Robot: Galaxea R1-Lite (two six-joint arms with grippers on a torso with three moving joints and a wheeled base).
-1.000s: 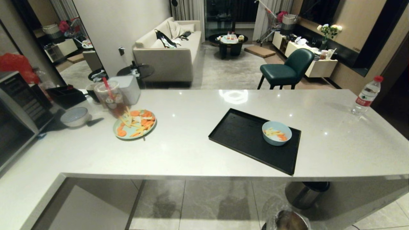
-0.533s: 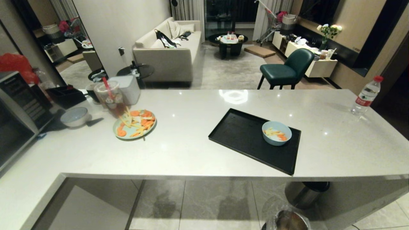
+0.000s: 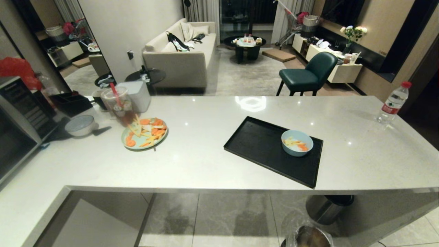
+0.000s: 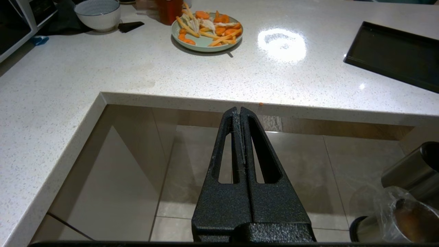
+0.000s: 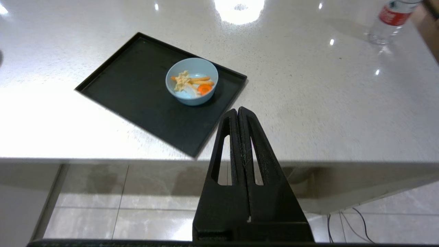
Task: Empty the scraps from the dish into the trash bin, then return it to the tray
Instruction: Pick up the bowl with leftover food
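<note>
The light-blue dish [image 3: 296, 152] stands upright in the right part of the black tray [image 3: 260, 144] on the pale counter. In it lie the scraps [image 3: 295, 143], carrot slices and pale strips. The steel trash bin [image 3: 308, 237] with a clear liner stands on the floor below the counter's near edge. Neither arm shows in the head view. My right gripper [image 5: 238, 110] is shut and empty, hanging off the counter's near edge, short of the tray [image 5: 137, 85] and dish [image 5: 200, 68]. My left gripper [image 4: 239, 109] is shut and empty, below the counter edge.
A pale-green plate [image 3: 144, 133] of carrot and strips, a white-grey bowl [image 3: 80, 125] and a drink cup [image 3: 118, 104] stand at the counter's left. A water bottle [image 3: 392, 103] is far right. A black-lidded steel bin [image 3: 327, 206] sits under the counter.
</note>
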